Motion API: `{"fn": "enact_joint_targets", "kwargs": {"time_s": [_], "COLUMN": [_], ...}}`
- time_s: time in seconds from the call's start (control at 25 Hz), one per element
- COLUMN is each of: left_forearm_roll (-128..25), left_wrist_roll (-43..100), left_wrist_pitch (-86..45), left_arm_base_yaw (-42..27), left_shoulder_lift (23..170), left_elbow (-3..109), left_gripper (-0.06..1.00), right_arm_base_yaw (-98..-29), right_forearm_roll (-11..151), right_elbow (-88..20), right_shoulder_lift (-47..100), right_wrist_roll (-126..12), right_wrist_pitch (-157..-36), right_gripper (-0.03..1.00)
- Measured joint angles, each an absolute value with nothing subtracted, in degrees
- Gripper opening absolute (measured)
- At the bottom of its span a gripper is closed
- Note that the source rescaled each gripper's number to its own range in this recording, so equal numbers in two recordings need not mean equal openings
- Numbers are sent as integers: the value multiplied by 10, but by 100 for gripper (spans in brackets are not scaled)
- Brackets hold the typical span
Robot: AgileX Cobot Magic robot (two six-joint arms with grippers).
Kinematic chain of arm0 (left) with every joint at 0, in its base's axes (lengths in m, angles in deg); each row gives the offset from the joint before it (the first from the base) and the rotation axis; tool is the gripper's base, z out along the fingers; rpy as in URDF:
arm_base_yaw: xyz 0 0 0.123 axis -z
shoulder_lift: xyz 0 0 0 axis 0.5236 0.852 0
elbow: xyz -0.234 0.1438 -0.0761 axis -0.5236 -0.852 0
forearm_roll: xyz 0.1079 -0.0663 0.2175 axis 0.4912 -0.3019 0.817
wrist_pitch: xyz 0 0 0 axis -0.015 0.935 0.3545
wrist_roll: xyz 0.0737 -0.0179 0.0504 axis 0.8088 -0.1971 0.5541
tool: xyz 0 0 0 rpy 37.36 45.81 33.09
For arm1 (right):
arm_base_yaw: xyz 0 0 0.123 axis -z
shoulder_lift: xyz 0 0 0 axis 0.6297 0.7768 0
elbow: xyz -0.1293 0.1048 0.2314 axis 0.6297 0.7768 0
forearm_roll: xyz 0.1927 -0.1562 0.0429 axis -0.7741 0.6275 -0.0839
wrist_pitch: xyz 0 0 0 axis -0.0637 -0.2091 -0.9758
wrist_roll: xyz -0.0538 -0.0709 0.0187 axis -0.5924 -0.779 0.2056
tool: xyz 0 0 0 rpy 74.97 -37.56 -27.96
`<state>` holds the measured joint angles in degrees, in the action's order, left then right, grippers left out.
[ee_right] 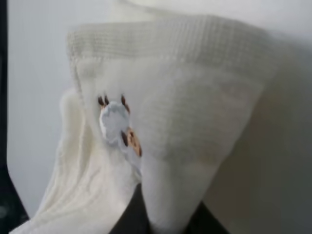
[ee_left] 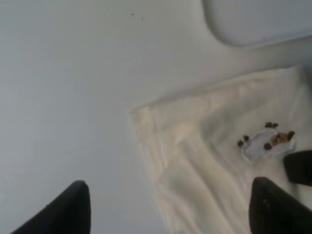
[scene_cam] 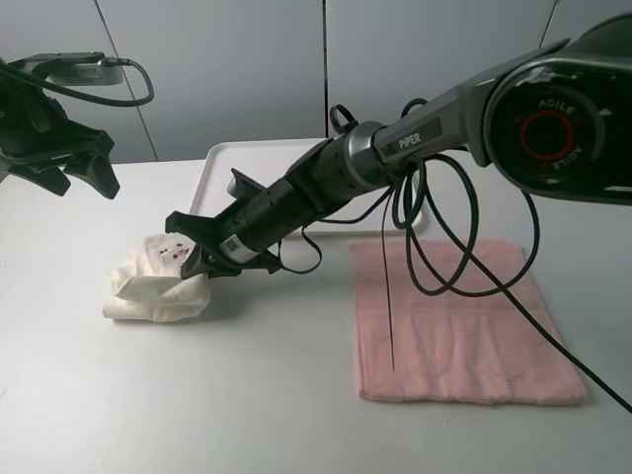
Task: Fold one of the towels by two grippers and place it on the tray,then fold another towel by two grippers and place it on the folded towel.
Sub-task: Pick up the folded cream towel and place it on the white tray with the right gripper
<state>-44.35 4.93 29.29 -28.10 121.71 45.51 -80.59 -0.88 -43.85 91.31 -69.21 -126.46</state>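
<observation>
The cream towel (scene_cam: 158,286) lies as a loose, crumpled bundle on the left of the table, its dark embroidered mark (scene_cam: 176,252) facing up. My right gripper (scene_cam: 197,259) reaches across the middle and is shut on the bundle's right edge. In the right wrist view the cream towel (ee_right: 185,97) drapes over the dark fingers (ee_right: 127,217). My left gripper (scene_cam: 84,170) hangs open above the table at the far left, apart from the cloth; its view looks down on the cream towel (ee_left: 204,161). The white tray (scene_cam: 222,163) sits behind. The pink towel (scene_cam: 464,326) lies flat at right.
The right arm (scene_cam: 395,148) and its black cables (scene_cam: 434,247) cross over the tray and the pink towel. A corner of the tray (ee_left: 253,19) shows in the left wrist view. Grey wall panels stand behind the table.
</observation>
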Motion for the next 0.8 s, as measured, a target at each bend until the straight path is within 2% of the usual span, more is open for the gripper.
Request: {"fn": "enact_joint_targets", "kwargs": {"time_s": [0.28, 0.8], "left_forearm_roll": [-446, -447], "left_wrist_roll": [49, 50], "left_wrist_pitch": [298, 305], "left_arm_base_yaw": [-281, -281], "left_shoulder_lift": [1217, 1217], "left_elbow": [455, 455], "left_gripper": [86, 86], "right_arm_base_yaw": [-790, -656], "right_forearm_roll": [61, 166], "right_elbow": [-522, -565], "right_shoulder_lift": [903, 903], "right_wrist_roll": [-657, -588], "right_wrist_pitch": [-1295, -1291], "right_gripper": [7, 7]}}
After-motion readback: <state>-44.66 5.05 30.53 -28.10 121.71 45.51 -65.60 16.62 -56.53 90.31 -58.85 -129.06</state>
